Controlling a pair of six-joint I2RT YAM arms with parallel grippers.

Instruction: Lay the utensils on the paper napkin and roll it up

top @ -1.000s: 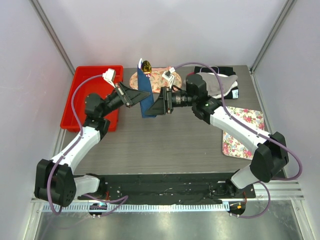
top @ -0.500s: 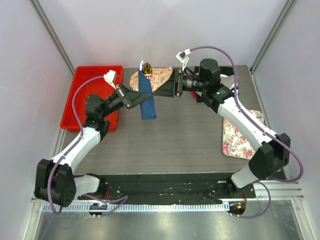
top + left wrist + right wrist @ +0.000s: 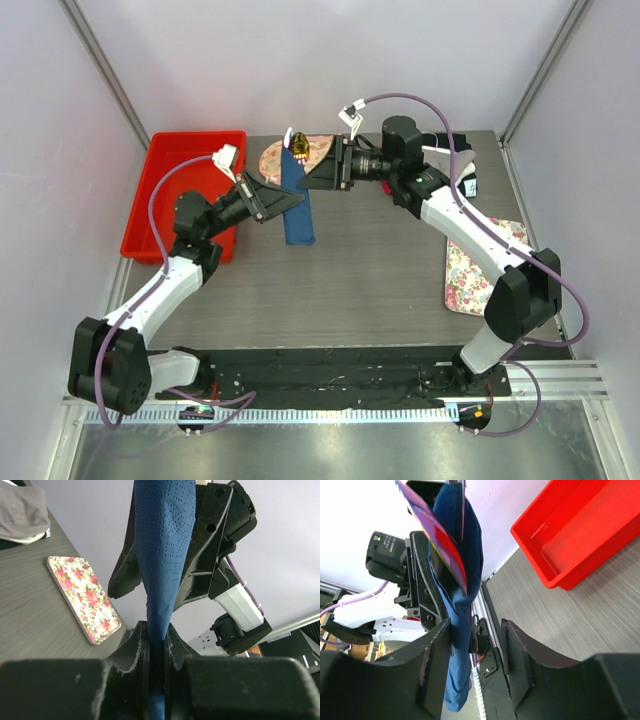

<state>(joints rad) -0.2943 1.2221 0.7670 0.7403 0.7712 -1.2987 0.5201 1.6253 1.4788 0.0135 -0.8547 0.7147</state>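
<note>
The paper napkin (image 3: 298, 222) is a dark blue roll held upright above the table, with the utensils (image 3: 297, 143) poking out of its top end. My left gripper (image 3: 285, 203) is shut on the roll's middle; in the left wrist view the napkin (image 3: 162, 555) runs up between the closed jaws of the left gripper (image 3: 156, 630). My right gripper (image 3: 308, 180) stands open around the upper part of the roll. In the right wrist view the napkin (image 3: 462, 580) rests against one finger, clear of the other, and a purple-pink utensil handle (image 3: 440, 535) shows above the right gripper (image 3: 476, 635).
A red tray (image 3: 165, 190) stands at the back left. The peach floral cloth (image 3: 320, 150) lies behind the roll. A grey and black cloth (image 3: 450, 165) lies at the back right, and the white floral mat (image 3: 480, 260) is on the right.
My right gripper left the roll's lower half, drew back to the right, then came in again at the roll's upper part. The left gripper has kept its hold.
</note>
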